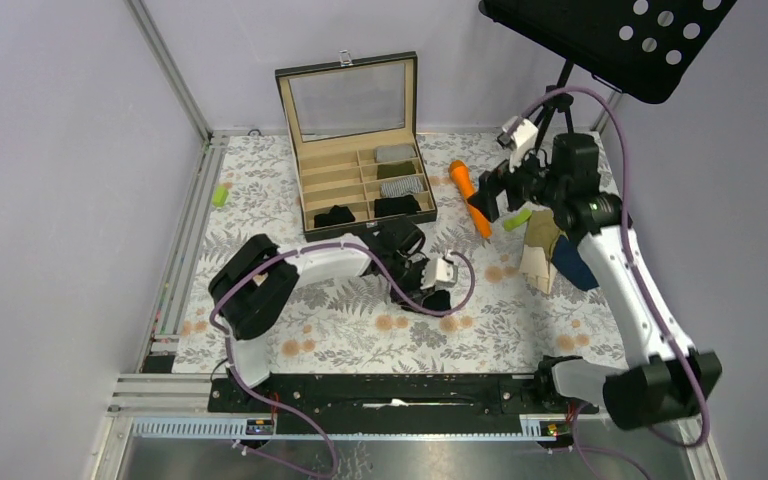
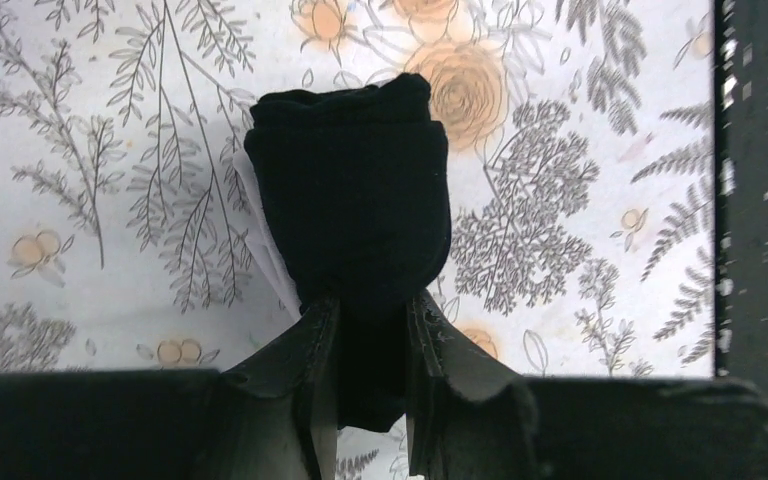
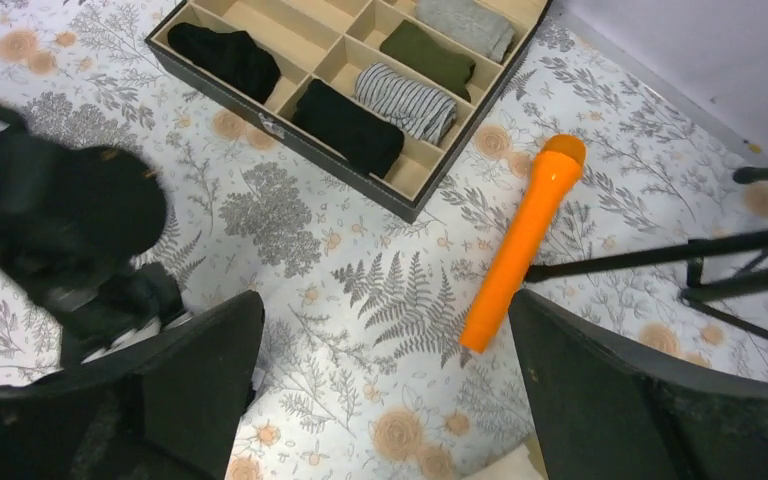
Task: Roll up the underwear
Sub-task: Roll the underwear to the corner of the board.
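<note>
Black underwear [image 2: 345, 200], folded into a loose strip, is sitting pinched between the nearly closed jaws of the left gripper [image 2: 370, 312] over the floral table [image 1: 360, 330], while five rolls [image 3: 350, 125] are already lying in the compartmented box [image 3: 280, 130]. Tan underwear [image 1: 538, 258] and navy underwear [image 1: 572, 264] are waiting on the table's right side, seemingly unrolled though partly hidden. The right gripper [image 3: 385, 305] is hanging wide open above the table, holding nothing.

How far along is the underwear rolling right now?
Done: five rolled pieces sit in the box compartments. In hand: the left gripper is clamped on a folded black piece, not yet rolled; the right gripper hangs open, empty. Left: the tan piece and the navy piece lie not yet rolled by the right arm.
</note>
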